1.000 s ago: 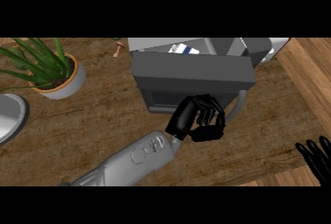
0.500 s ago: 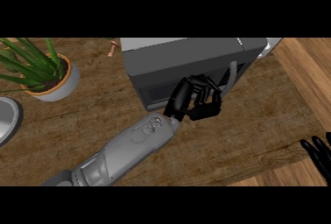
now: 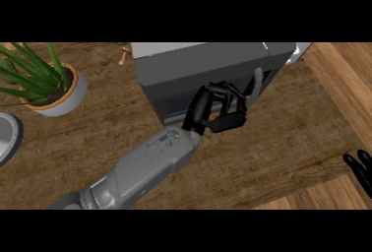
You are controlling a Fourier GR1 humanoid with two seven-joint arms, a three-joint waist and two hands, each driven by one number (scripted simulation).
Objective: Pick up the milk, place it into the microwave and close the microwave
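Observation:
The grey microwave (image 3: 210, 61) stands at the back middle of the counter. Its dark door (image 3: 170, 96) faces me and looks shut or nearly shut, with a pale handle (image 3: 256, 81) along its right side. No milk shows in this view; the door hides the microwave's inside. My left hand (image 3: 218, 110) lies against the door's front just left of the handle, its fingers relaxed and holding nothing. My right hand (image 3: 359, 170) shows at the right edge, open with fingers up, resting.
A potted green plant (image 3: 51, 86) stands at the back left. The rim of a grey plate (image 3: 6, 138) pokes in at the left edge. Lighter wood (image 3: 341, 78) runs along the right side beyond the counter's darker top.
The microwave door has swung shut under my left hand, which moved up and towards the microwave. The milk, visible inside a second ago, is now hidden. The right hand stayed still.

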